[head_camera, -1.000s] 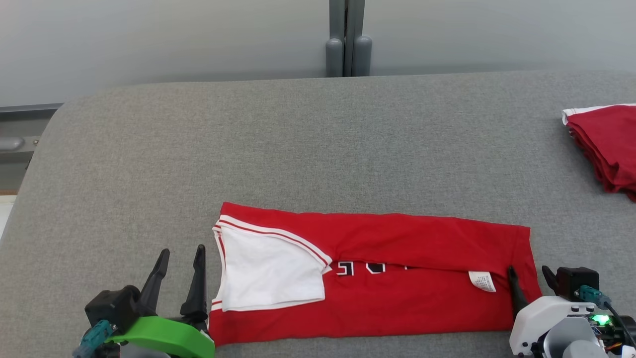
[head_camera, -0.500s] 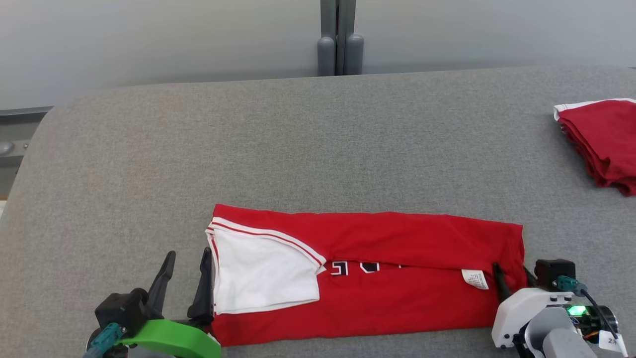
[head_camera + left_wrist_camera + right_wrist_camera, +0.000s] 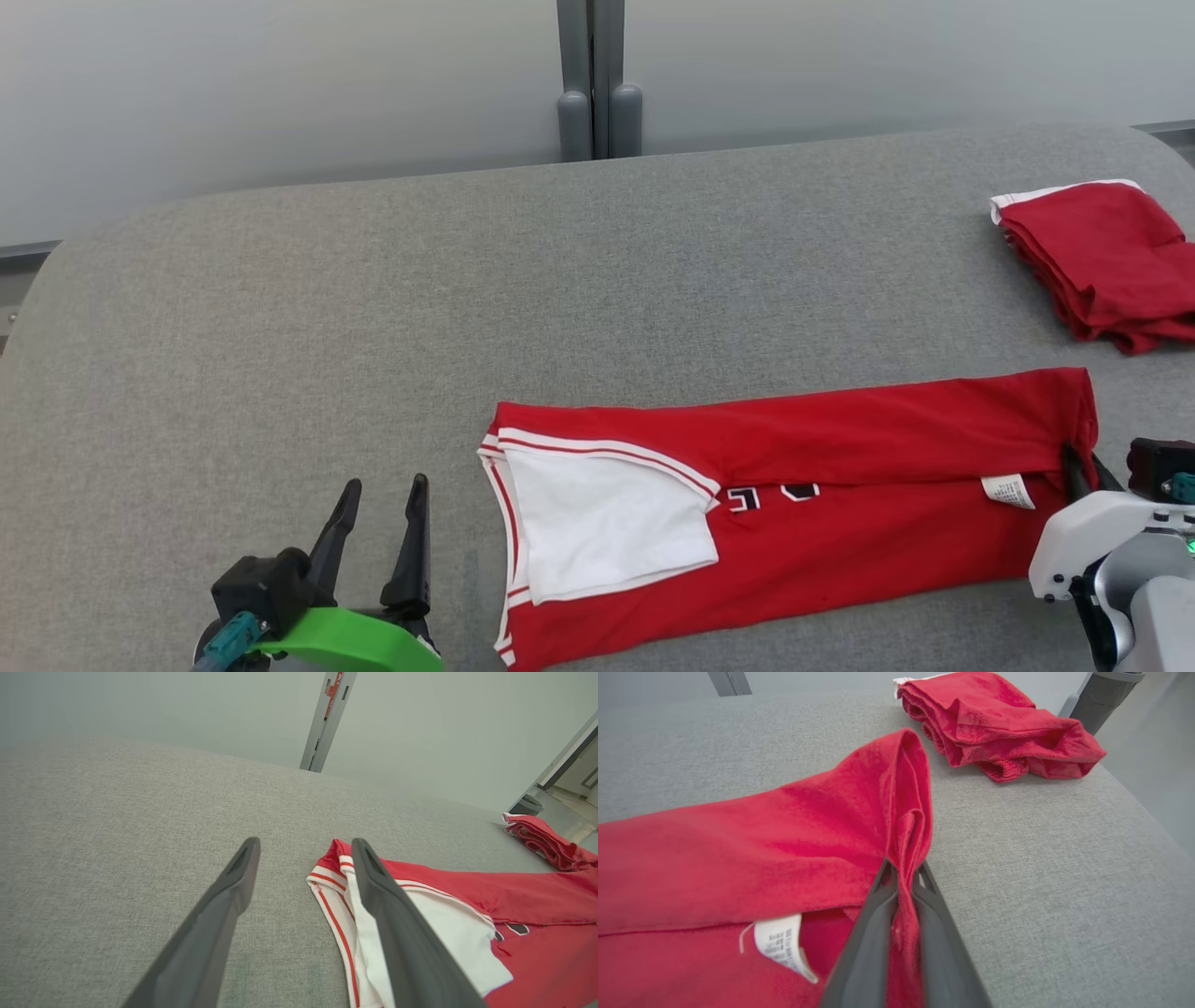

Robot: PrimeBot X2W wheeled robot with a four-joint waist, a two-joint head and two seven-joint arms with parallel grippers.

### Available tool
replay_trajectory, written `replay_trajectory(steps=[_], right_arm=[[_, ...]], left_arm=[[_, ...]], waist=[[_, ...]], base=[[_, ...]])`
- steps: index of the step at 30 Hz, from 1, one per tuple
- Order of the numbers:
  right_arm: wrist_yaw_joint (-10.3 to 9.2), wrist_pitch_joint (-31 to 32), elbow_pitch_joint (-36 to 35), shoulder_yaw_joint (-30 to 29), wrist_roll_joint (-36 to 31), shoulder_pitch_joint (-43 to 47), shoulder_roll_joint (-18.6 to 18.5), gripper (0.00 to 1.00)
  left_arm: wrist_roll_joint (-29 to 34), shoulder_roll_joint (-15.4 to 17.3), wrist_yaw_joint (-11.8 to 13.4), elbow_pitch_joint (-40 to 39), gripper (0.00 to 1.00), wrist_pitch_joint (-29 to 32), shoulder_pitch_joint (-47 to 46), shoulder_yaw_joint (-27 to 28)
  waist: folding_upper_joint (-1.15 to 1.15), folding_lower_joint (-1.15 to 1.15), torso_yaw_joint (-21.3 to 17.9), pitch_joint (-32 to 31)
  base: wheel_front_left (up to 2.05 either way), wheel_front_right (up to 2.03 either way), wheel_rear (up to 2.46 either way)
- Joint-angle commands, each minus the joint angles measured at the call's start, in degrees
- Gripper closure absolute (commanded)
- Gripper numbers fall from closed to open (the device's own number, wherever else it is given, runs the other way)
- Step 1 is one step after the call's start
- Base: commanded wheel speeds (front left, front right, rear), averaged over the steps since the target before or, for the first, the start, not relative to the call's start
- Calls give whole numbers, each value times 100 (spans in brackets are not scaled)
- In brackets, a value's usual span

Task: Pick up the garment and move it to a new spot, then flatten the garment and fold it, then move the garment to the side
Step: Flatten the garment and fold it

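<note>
The garment is a red jersey with a white inner panel at its left end. It lies folded lengthwise on the grey table, slightly slanted. My right gripper is shut on the garment's right edge. In the right wrist view the right gripper pinches a raised fold of the garment, beside a white label. My left gripper stands open a short way left of the garment's striped collar, holding nothing. In the left wrist view the left gripper frames bare table, with the garment to its right.
A stack of folded red clothes lies at the table's back right, also seen as the stack just beyond the held edge. A grey post stands behind the table. The table's right edge runs close to my right gripper.
My right gripper has closed on the garment's right edge and drawn that end to the right, away from my left gripper. The head camera has also shifted.
</note>
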Motion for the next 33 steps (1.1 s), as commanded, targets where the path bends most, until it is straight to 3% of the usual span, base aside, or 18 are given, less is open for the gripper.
replay_trajectory(steps=[1,8,19,25,33], right_arm=[[-12,53,-87,-64,55,128,-32,100],[-12,458,-687,247,545,418,231,100],[-11,920,-1867,1831,1548,712,523,100],[-10,784,-1951,2993,2575,526,533,100],[-10,511,-1472,4190,3113,-37,533,100]], left_arm=[[71,-8,-33,24,0,-16,111,12],[118,-74,-103,115,0,-17,159,-18],[108,-80,-134,245,0,-12,144,-105],[93,-88,-146,266,0,19,94,-157],[112,-115,-181,262,0,4,-43,-157]], waist=[[0,0,-40,-50],[0,0,-71,-158],[0,0,140,-328],[0,0,363,-318],[0,0,717,-263]], base=[[0,0,0],[0,0,0],[0,0,0],[0,0,0],[0,0,0]])
